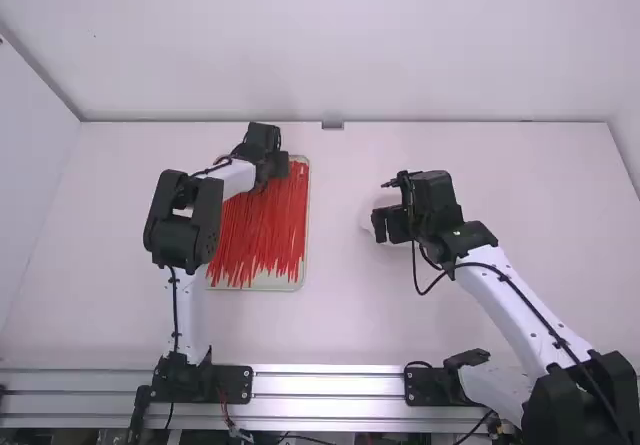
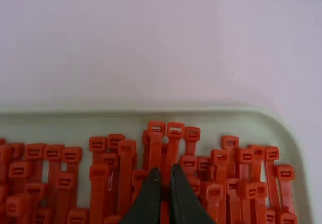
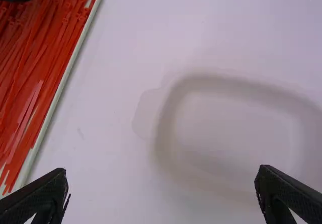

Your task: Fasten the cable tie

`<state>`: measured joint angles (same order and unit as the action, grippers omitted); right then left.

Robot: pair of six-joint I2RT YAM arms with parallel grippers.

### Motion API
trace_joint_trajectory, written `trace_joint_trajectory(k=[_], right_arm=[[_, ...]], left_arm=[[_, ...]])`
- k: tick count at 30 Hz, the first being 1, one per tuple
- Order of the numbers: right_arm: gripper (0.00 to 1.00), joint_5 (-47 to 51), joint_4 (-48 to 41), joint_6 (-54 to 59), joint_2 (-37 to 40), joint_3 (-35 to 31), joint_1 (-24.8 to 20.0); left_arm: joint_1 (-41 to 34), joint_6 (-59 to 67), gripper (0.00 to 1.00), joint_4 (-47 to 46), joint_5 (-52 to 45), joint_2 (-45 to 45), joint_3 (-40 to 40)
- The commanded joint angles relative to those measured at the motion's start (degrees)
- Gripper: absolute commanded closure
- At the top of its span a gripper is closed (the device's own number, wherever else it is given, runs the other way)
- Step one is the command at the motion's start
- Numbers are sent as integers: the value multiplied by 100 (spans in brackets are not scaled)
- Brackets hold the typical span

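Your left arm (image 1: 190, 215) reaches over the pale green tray (image 1: 306, 215) to its far end, on the left half of the white tabletop (image 1: 500, 165). The tray holds a thick pile of orange-red cable ties (image 1: 265, 230), with their straps running along its length. In the left wrist view, the square heads of the ties (image 2: 60, 183) point at the tray's rim (image 2: 100, 116). Your left jaws are down in the pile, and the fingers (image 2: 151, 194) are drawn almost together. They are clenched on the strap of one cable tie (image 2: 170, 153), and orange shows in the thin gap between them.

Your right arm (image 1: 500, 285) is on the right half of the tabletop, well apart from the tray. Its right jaws are released, with the two fingers (image 3: 45, 196) spread wide and holding nothing. They hang above a shallow translucent white tub (image 3: 226, 128), which sits on the tabletop near the tray's right edge (image 3: 75, 63). In the high view the tub (image 1: 368, 227) peeks out just beside the right wrist.
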<state>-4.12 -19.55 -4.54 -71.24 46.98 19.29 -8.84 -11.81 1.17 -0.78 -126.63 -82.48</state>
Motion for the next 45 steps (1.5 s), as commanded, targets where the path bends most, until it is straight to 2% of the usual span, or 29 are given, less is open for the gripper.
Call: trace_joint_trajectory(k=[1,16,21,25,30,36,40,45], right_arm=[[1,-11,-17,4,-22,219,26],[1,-11,-13,4,-22,219,26],[1,-11,26,4,-22,219,26],[1,-13,50,4,-22,219,26],[1,-13,46,4,-22,219,26],[1,-122,109,4,-22,219,26],[1,-282,201,4,-22,219,26],[1,-570,310,122,-22,219,26]], left_arm=[[-20,-42,98,-61,44,382,48],[-186,-39,98,-960,498,2114,50],[-382,4,98,-1008,774,2820,341],[-603,131,98,-743,949,3681,901],[-675,232,98,-136,922,5337,2120],[-656,262,98,13,916,6881,3250],[-693,254,98,-48,920,7517,3797],[-691,205,98,4,920,7884,4221]])
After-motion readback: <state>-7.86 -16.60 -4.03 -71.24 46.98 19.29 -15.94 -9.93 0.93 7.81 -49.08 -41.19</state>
